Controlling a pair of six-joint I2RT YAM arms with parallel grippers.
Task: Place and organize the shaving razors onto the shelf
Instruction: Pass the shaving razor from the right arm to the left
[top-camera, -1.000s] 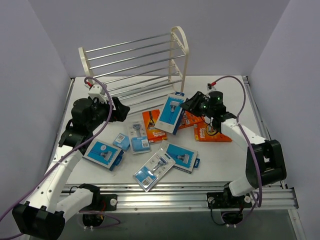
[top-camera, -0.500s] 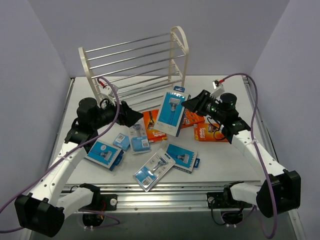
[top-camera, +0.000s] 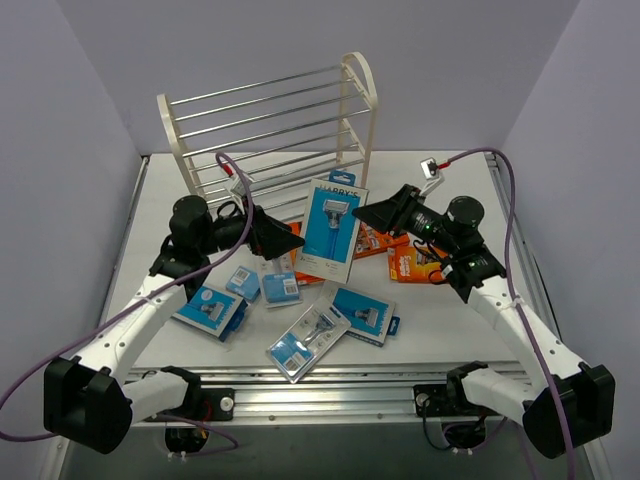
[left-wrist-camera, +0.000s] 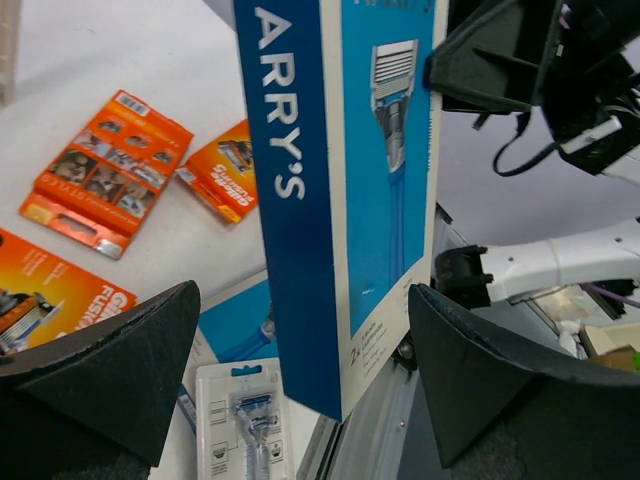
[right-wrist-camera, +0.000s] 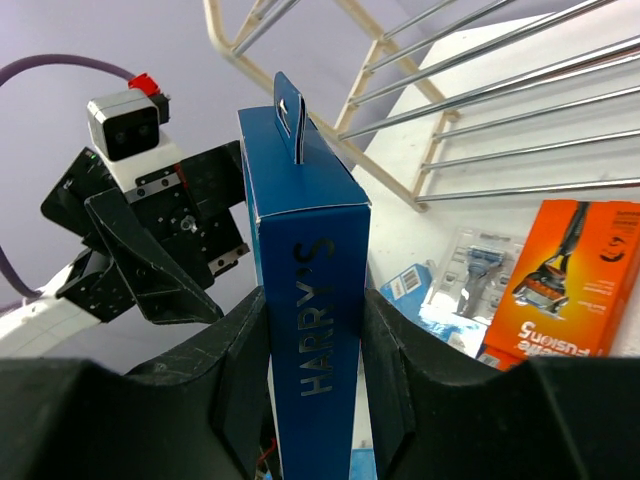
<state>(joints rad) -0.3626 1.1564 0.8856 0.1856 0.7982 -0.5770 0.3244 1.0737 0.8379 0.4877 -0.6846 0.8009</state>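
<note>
Your right fingers (right-wrist-camera: 235, 370) are closed firmly on the blue box (top-camera: 332, 225), one pad on each broad face near its side edge. They hold it upright in the air with the hang tab on top. It hangs over the middle of the tabletop (top-camera: 450, 180), on the near side of the shelf (top-camera: 372, 100) and well short of its rods.

Your left fingers (left-wrist-camera: 120, 360) are spread wide and hold nothing. In the left wrist view the box stands between them with a gap on either side, so they are not touching it. That looks to me like the start of a handover or a regrasp, though nothing has changed owner yet.

As for progress, you are at the very beginning. All the tiers of the shelf that show are bare, and not one pack sits on a rod. Eight other packs lie scattered flat on the tabletop:
- three orange packs (top-camera: 425, 265) toward the right and centre, one of them partly hidden behind the lifted box;
- two more blue boxes (top-camera: 208, 308) on the near side;
- the clear blister packs (top-camera: 308, 340) among them, overlapping in places.

So the lifted box has yet to reach a tier, and the other eight must each be picked up, carried over and lined up tidily.
</note>
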